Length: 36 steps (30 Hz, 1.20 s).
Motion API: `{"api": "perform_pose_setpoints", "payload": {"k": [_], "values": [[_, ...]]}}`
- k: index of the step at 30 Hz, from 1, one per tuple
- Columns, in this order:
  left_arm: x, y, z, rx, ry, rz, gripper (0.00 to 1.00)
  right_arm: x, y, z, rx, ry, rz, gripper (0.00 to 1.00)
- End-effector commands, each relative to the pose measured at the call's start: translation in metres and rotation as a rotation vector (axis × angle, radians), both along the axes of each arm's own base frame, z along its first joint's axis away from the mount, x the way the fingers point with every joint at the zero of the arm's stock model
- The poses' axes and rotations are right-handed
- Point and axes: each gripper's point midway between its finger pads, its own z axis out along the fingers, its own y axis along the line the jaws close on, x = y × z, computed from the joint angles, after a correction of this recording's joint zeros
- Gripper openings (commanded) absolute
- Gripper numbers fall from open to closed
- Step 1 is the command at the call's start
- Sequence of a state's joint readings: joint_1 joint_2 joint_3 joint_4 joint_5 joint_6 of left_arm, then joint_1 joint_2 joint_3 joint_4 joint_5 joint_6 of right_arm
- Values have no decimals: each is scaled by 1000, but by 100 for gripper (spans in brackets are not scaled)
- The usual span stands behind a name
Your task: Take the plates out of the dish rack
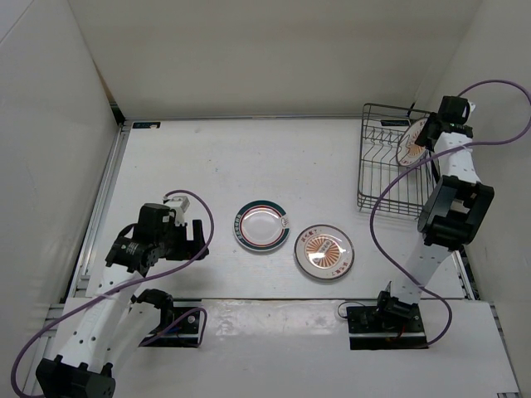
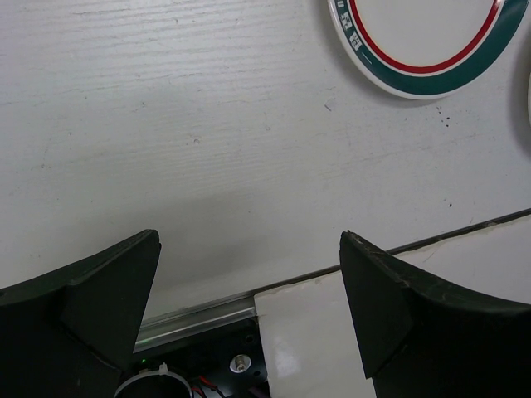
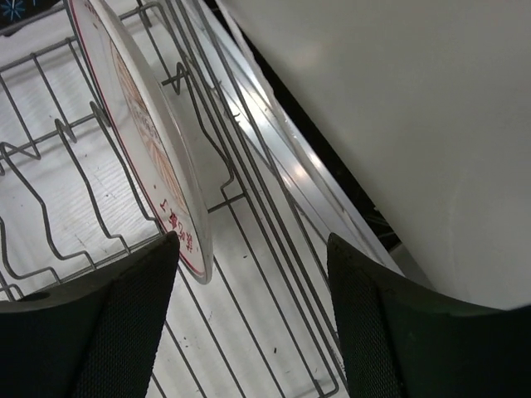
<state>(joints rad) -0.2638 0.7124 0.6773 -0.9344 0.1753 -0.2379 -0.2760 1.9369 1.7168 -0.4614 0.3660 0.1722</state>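
The grey wire dish rack (image 1: 383, 174) stands at the back right. One sunburst plate (image 1: 411, 143) stands on edge in it; in the right wrist view this plate (image 3: 145, 133) leans among the tines. My right gripper (image 3: 253, 249) is open above the rack, its left finger just beside the plate's lower rim. The teal-and-pink rimmed plate (image 1: 261, 225) and a second sunburst plate (image 1: 323, 250) lie flat on the table. My left gripper (image 1: 199, 232) is open and empty, left of the teal plate (image 2: 423, 41).
White walls enclose the table on the left, back and right. The right wall (image 3: 398, 108) runs close beside the rack. A metal rail and seam (image 2: 249, 303) mark the table's near edge. A purple cable (image 1: 390, 207) loops beside the rack.
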Motion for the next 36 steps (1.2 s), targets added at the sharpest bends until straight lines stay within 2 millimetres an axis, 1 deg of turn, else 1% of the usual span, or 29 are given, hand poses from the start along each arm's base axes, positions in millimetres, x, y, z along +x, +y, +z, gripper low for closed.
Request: {"api": "perform_pose_setpoints", "payload": {"k": [1, 2, 3, 4, 6, 7, 8, 9, 10, 11, 12, 13, 14, 15, 17, 20, 21, 22, 23, 25, 27, 29, 30, 31, 32, 33, 34, 35, 36], "values": [[-2, 0, -3, -1, 6, 6, 100, 19, 2, -4, 33, -27, 91, 74], [-1, -1, 0, -7, -3, 3, 100, 23, 4, -4, 44, -36, 104, 72], [-1, -1, -2, -3, 3, 0, 100, 26, 4, -12, 65, -26, 114, 69], [-1, -1, -2, -5, 7, 3, 100, 34, 2, -3, 66, -57, 122, 67], [-1, 0, -3, -1, 8, 3, 100, 41, 9, -15, 109, -50, 153, 63], [-2, 0, -3, 0, 11, 5, 100, 46, 9, -8, 110, -63, 158, 56], [-1, 0, -2, -2, 5, 3, 100, 49, 10, -9, 119, -68, 156, 52], [0, 0, -2, 3, 5, 3, 100, 49, 9, -16, 126, -54, 148, 48], [0, 0, -2, 3, 8, 6, 100, 51, 8, -12, 129, -61, 144, 39], [0, 1, -3, 4, 8, 7, 100, 51, 10, -17, 142, -51, 137, 37], [-1, 1, -3, 3, 13, 7, 100, 50, 9, -19, 145, -46, 133, 37], [-1, 0, -4, 3, 16, 6, 100, 50, 10, -17, 142, -47, 138, 37], [-1, 1, -3, 5, 14, 6, 100, 48, 10, -24, 141, -28, 137, 35], [-1, 0, -4, 4, 19, 6, 100, 48, 9, -23, 141, -30, 135, 33], [-1, 1, -5, 9, 22, 4, 100, 46, 8, -26, 135, -18, 140, 24], [-1, 1, -4, 9, 21, 8, 100, 46, 7, -18, 129, -35, 142, 11], [-1, 1, -5, 10, 19, 7, 100, 47, 8, -13, 129, -49, 139, 4], [-1, 0, -5, 7, 23, 5, 100, 48, 9, -10, 134, -58, 139, 4], [-1, 0, -5, 9, 22, 3, 100, 49, 8, -2, 124, -71, 137, 0], [-1, 0, -4, 4, 24, 3, 100, 51, 8, 14, 123, -108, 113, 0], [-2, -1, -4, -2, 25, 3, 100, 48, 4, 40, 103, -148, 75, 0], [-2, -2, -3, -5, 22, -1, 100, 50, 7, 54, 104, -170, 74, 0], [-2, -2, -3, -5, 22, -2, 100, 52, 8, 76, 91, -198, 82, 0], [-2, -2, -3, -7, 22, -2, 100, 52, 9, 84, 52, -193, 93, 0], [-2, -2, -3, -9, 18, -6, 100, 50, 15, 102, 31, -217, 91, 0], [-2, -3, -2, -12, 19, -7, 100, 46, 15, 106, 13, -215, 75, 0], [-2, -3, -3, -12, 19, -7, 100, 40, 19, 119, 1, -231, 67, 0], [-2, -4, -1, -18, 11, -11, 100, 32, 19, 123, -26, -214, 28, 0], [-2, -4, -1, -19, 13, -10, 100, 26, 24, 133, -30, -226, 17, 0]]}}
